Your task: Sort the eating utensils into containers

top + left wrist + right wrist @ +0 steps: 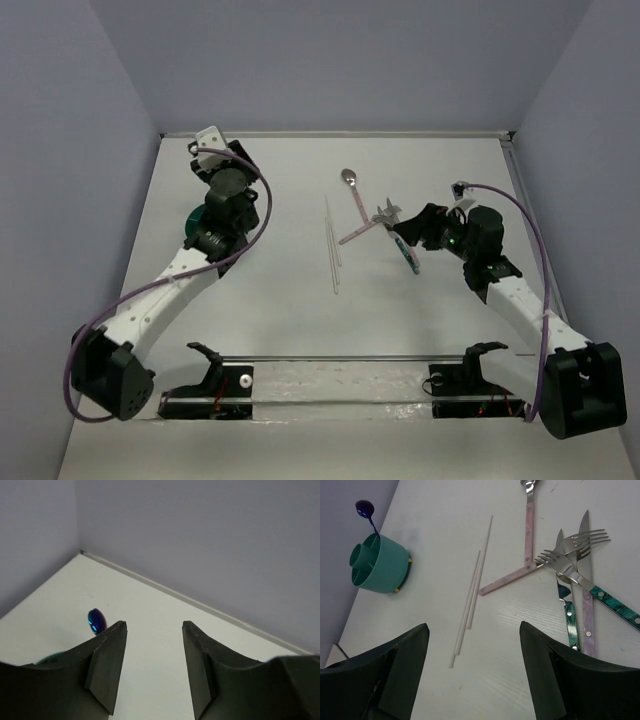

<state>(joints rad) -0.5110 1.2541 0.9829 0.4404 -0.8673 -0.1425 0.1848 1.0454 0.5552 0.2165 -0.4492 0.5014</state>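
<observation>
With the left gripper (153, 626) and right gripper (472, 630) both spread open and empty, the crossed pile of pink- and green-handled silver cutlery (567, 565), well apart from the round teal plastic divided cup (377, 565), could lift together or scatter.

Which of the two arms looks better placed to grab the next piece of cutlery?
The right. The right gripper, open, hangs just short of the forks and knives. The left gripper is over by the teal cup, well away from them.
</observation>
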